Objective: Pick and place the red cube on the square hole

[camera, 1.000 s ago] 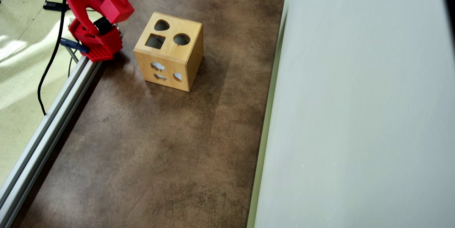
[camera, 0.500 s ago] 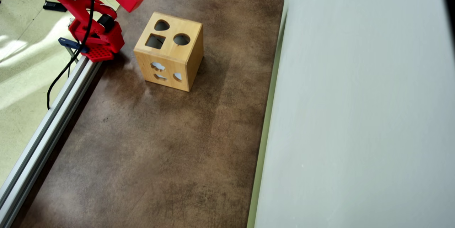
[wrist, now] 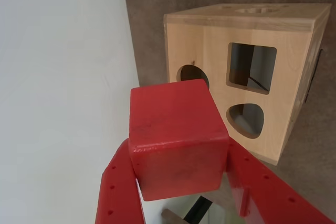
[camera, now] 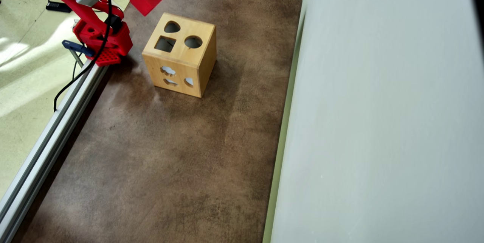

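Red cube [wrist: 177,140]: matte bright red with scuffed faces, lower centre of my wrist view.
Gripper [wrist: 181,182]: I see its fingers clamped on the cube.
Square hole [camera: 165,44]: dark cutout on the wooden box [camera: 180,69], upper left overhead.
Change: my arm has carried the cube nearer the box.

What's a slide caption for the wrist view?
Gripper holds the red cube short of the wooden box's square hole.
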